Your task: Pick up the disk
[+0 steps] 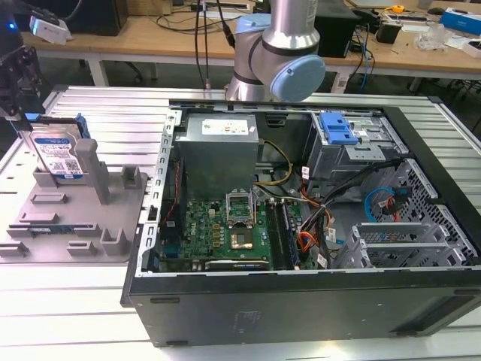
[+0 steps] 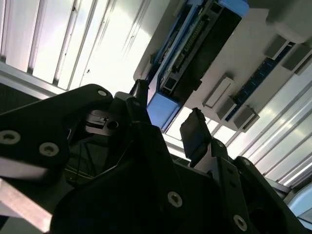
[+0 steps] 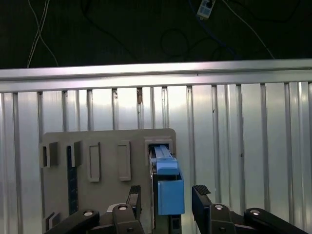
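Ribbed aluminium bench carries an open computer case and, at the case's nine o'clock in the exterior view, a grey fixture tray. Your disk stands on edge in a slot of that tray, with its label facing the exterior camera and its long axis roughly upright with a slight lean. The pincer hangs at about the disk's eleven o'clock in that view, above its upper edge, so the line from pincer to disk runs down the long axis. In the first wrist view you look along that axis: the blue side rail sits between the two fingers, thin side across the gap. The pincer is spread wider than the disk is thick, and a strip of tray shows on the left of the rail and of bench on the right, so I judge it grips nothing. In the second wrist view one finger stands just beside the rail, and you cannot tell there whether it brushes it.
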